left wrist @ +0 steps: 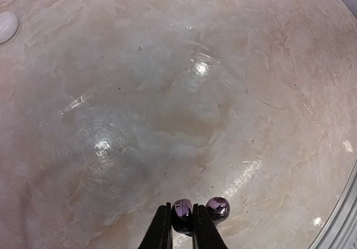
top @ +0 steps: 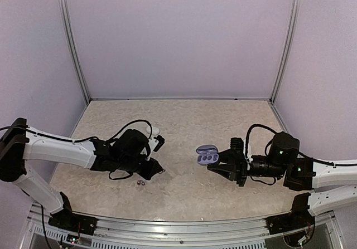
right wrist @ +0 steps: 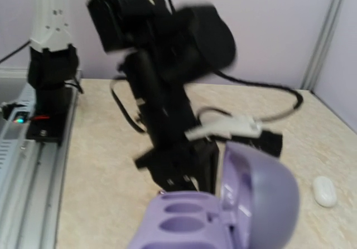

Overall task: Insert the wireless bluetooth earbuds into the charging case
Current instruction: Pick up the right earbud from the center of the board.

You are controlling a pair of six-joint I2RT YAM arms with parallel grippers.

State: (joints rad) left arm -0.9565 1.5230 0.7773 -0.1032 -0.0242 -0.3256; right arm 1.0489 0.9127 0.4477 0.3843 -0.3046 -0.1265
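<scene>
Pinching now: my left gripper [left wrist: 182, 220] stands narrow, one finger on each side of a dark bud [left wrist: 182, 209] held above the table [left wrist: 167, 93]. I judge the bud gripped and already lifted.
Alongside: a dark rounded shape [left wrist: 217, 207] shows just beside the outer finger. I cannot tell whether it only touches the gripped bud, is part of it, or neither.
Case: my right gripper [top: 222, 162] is clamped on the purple case [top: 207, 156], with the lid swung open. All the wells look empty in the right wrist view. The case is held clear of the table.
Gap: the case is well apart from the buds, across the middle of the table.
Stray item: a white oval thing [right wrist: 324, 191] lies on the table beyond the case. It is too blurred for me to say if it is a bud or a case.
Doing it well: I would confirm the pinch is centred on the bud before carrying it to the case.
Carry: I would move slowly and level, because a round bud could squirt out of flat fingers.
Placement: I would line the bud up over one well, lower it until it is seated, and only then release.
</scene>
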